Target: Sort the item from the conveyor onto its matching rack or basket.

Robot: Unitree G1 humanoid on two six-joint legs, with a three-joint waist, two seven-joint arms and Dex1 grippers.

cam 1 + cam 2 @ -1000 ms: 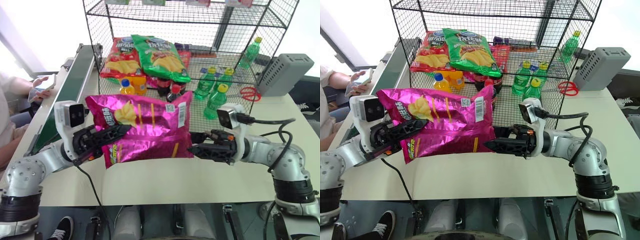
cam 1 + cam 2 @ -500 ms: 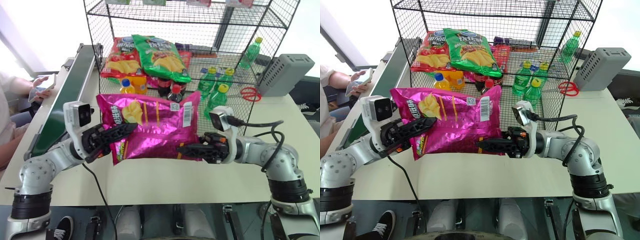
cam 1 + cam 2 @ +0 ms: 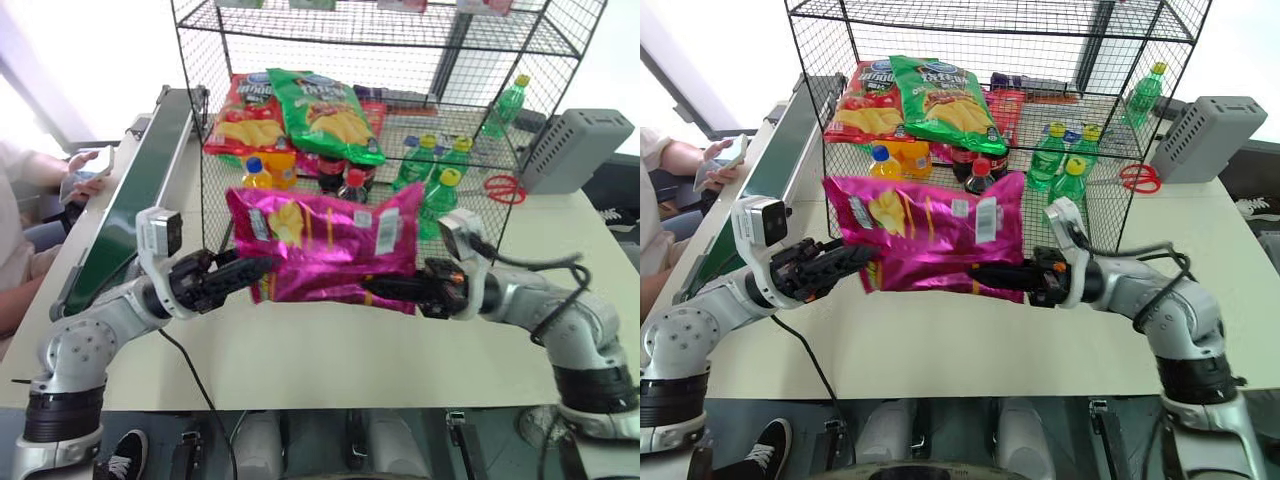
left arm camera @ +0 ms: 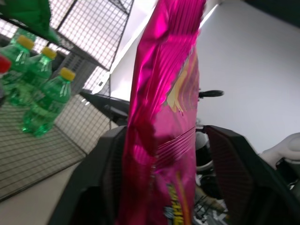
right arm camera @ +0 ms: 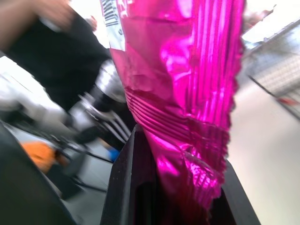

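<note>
While the pink chip bag (image 3: 325,243) hangs lengthwise just before the rack (image 3: 400,90), the right hand (image 3: 385,288) pinches its right end; the left hand (image 3: 252,270) stands spread around its other end.

- The chip bag (image 3: 325,242) is glossy magenta foil, crinkled, with ribbed crimped seams at its ends and white paper-like labels.
- The fingers (image 4: 232,168) look like matt black plastic with a fine ribbed grip face.
- The rack (image 3: 232,120) is thin black wire mesh, dull in finish.
- The table (image 3: 330,365) has a smooth, matt cream top.
- The conveyor (image 3: 130,205) has a dark green matt belt in a grey metal frame at the table's left edge.
- The green bottles (image 3: 432,175) are clear shiny plastic.
</note>
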